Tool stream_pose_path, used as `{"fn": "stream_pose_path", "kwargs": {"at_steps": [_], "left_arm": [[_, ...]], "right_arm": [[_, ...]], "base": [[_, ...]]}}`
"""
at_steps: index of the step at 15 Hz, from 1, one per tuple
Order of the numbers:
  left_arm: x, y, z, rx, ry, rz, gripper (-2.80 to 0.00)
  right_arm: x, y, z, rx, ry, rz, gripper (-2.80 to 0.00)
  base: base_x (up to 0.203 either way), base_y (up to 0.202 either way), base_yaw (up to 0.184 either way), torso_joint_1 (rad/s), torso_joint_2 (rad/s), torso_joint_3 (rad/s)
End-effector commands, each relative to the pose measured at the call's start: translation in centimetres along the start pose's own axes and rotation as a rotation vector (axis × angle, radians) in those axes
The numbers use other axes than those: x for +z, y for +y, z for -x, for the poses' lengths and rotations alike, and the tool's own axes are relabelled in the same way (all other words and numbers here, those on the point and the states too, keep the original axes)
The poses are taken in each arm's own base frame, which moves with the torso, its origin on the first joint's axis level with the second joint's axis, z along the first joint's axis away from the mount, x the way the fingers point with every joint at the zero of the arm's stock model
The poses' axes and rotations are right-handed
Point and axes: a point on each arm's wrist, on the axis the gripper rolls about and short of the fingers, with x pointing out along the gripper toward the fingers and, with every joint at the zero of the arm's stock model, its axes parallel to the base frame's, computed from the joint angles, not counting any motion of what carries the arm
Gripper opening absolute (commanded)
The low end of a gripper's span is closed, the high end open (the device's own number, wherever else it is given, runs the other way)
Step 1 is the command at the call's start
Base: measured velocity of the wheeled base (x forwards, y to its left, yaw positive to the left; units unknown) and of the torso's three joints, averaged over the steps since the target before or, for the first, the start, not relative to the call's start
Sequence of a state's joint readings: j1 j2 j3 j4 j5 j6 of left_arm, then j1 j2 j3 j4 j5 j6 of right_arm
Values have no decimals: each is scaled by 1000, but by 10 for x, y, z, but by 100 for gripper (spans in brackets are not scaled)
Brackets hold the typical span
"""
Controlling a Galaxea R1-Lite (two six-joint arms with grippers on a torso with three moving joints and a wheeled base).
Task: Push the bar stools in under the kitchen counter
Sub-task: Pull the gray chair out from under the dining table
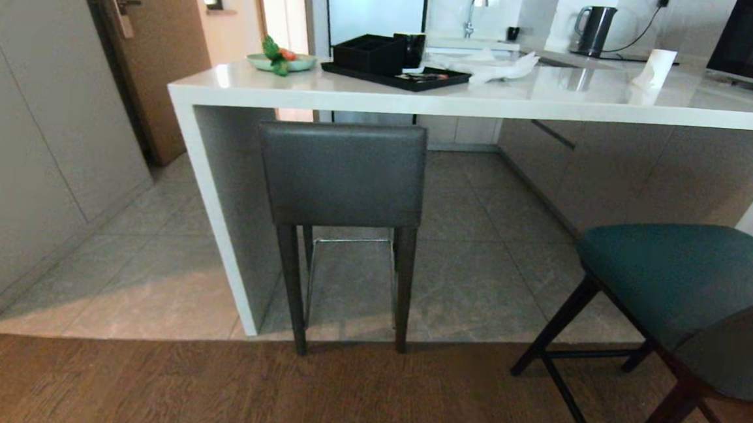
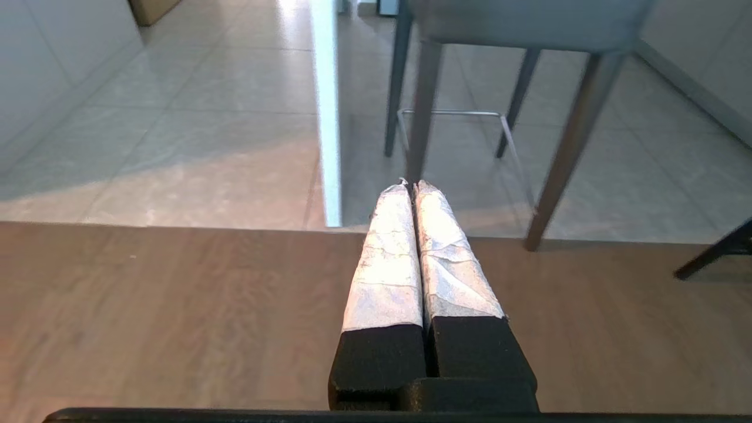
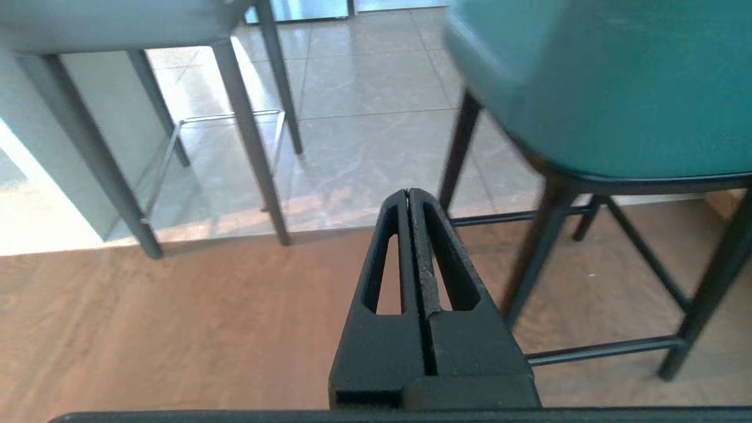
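While jaws pressed together, both empty: grey stool [image 2: 523, 23] ahead, teal stool [image 3: 611, 88] near right.

Home kitchen: sink tap [image 1: 472, 11], kettle [image 1: 593, 30].

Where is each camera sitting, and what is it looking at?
Head view: up on the robot's head, looking forward and down at the kitchen counter, the grey stool and the teal stool; no arm shows.
Left wrist view: behind the left gripper, shut, low over the wood floor, facing the grey stool's legs.
Right wrist view: behind the right gripper, shut, facing the teal stool from below.
Shared: all three see both stools; the chrome footrest shows in each.
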State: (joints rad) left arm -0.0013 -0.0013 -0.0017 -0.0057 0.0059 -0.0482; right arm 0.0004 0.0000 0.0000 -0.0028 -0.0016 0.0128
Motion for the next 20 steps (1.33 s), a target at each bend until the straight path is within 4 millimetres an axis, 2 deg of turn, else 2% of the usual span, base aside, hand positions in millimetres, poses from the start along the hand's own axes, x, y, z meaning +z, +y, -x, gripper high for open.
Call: {"fn": "stream_pose_path", "kwargs": {"at_steps": [1, 7, 13, 20], "left_arm": [[0, 0, 0, 0, 1, 1, -280], [0, 0, 0, 1, -1, 1, -280], [0, 0, 0, 1, -1, 1, -280], [0, 0, 0, 1, -1, 1, -280]], "right_arm": [[0, 0, 0, 3, 1, -1, -280], [0, 0, 0, 1, 1, -1, -280], [0, 0, 0, 1, 1, -1, -280], [0, 0, 0, 1, 1, 0, -280]], "base": [[0, 195, -2, -3, 2, 2], [0, 177, -2, 2, 2, 3], [0, 0, 0, 0, 0, 0], [171, 0, 1, 5, 3, 0]]}}
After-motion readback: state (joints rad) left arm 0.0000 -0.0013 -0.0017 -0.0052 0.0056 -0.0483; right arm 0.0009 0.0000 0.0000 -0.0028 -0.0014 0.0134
